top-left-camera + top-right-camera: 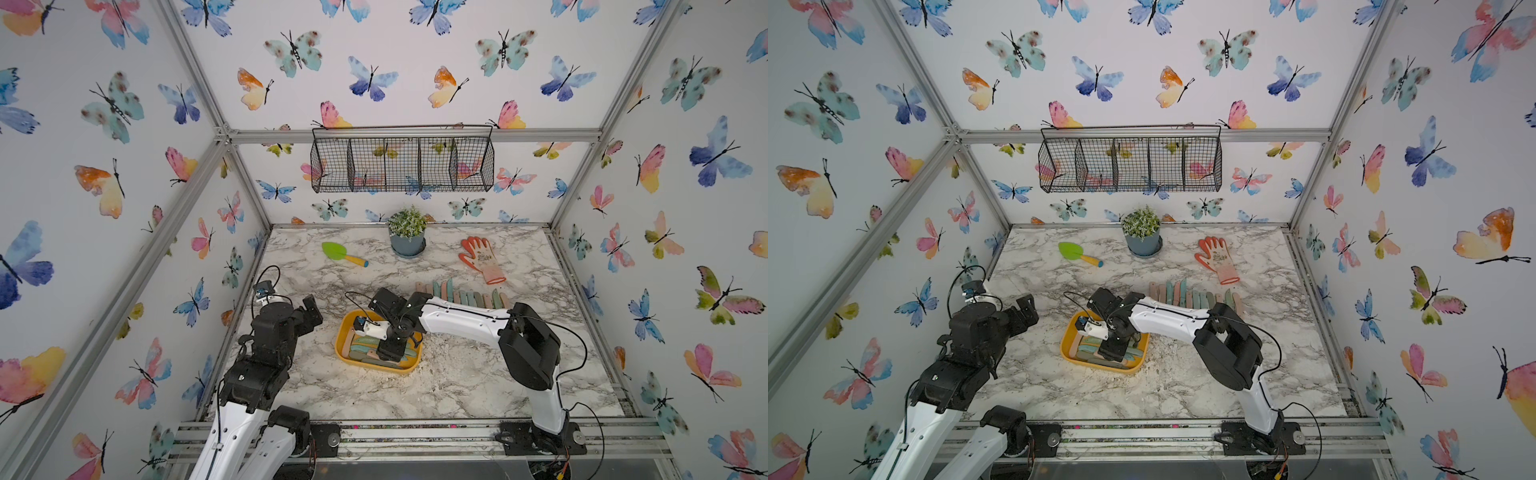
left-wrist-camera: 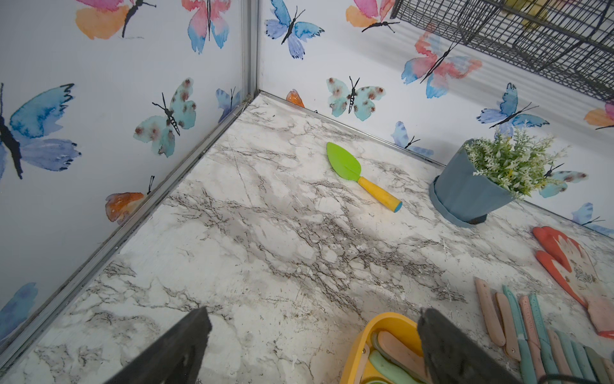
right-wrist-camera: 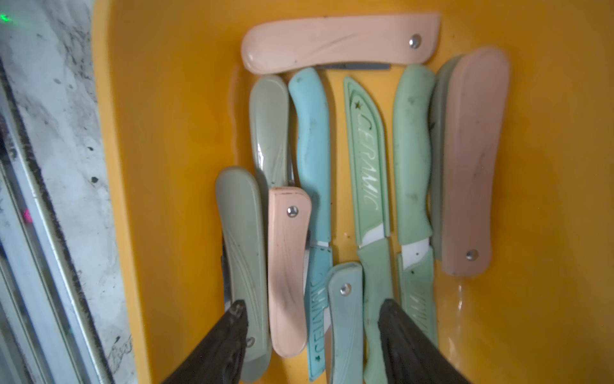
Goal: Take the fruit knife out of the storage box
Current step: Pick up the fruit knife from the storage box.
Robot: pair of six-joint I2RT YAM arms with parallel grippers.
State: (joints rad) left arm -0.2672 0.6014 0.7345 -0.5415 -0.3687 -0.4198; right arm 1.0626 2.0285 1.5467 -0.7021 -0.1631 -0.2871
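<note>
Inside storage box (image 1: 339, 341), fruit knives (image 3: 314, 159) lengthwise

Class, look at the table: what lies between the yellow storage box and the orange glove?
A row of knives lies between the storage box and the glove, as both top views show.

Shallow yellow-orange storage box (image 1: 341, 340), rounded corners, several pastel fruit knives (image 3: 368, 159) flat inside, mostly parallel

Butterfly-papered walls (image 1: 415, 95), framed in what looks like aluminium, enclose a marble-patterned tabletop (image 1: 415, 395).
</note>
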